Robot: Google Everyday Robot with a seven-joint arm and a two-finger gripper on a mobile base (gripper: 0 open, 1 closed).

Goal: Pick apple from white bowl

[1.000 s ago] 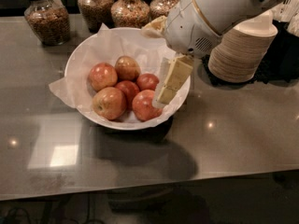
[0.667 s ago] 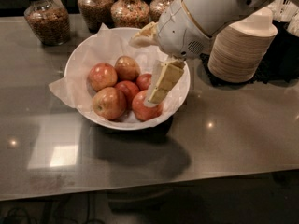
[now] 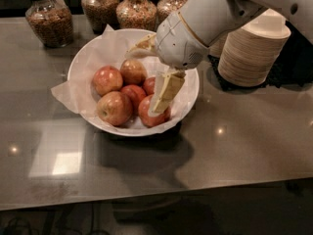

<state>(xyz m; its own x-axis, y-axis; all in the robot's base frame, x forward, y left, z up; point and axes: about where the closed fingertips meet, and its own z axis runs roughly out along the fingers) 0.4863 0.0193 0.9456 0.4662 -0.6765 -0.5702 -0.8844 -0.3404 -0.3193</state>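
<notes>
The white bowl (image 3: pixel 188 102) lined with crumpled white paper stands at the middle of the table and holds several apples. A yellow-orange apple (image 3: pixel 133 71) with red blush lies at the back of the pile, with redder apples around it. My gripper (image 3: pixel 143 81) hangs over the right half of the bowl, open and holding nothing. One cream finger (image 3: pixel 165 89) points down against the front right red apple (image 3: pixel 146 115). The other finger (image 3: pixel 141 46) reaches left above the bowl's back rim. The yellow-orange apple lies roughly between them. The arm hides the bowl's back right part.
Glass jars (image 3: pixel 49 18) of grains and snacks stand along the table's back edge. A stack of small paper bowls (image 3: pixel 252 53) stands right of the white bowl, close to my arm. The table's front edge runs along the bottom.
My gripper has moved left over the bowl and come lower toward the apples. The apples and the bowl have not moved.
</notes>
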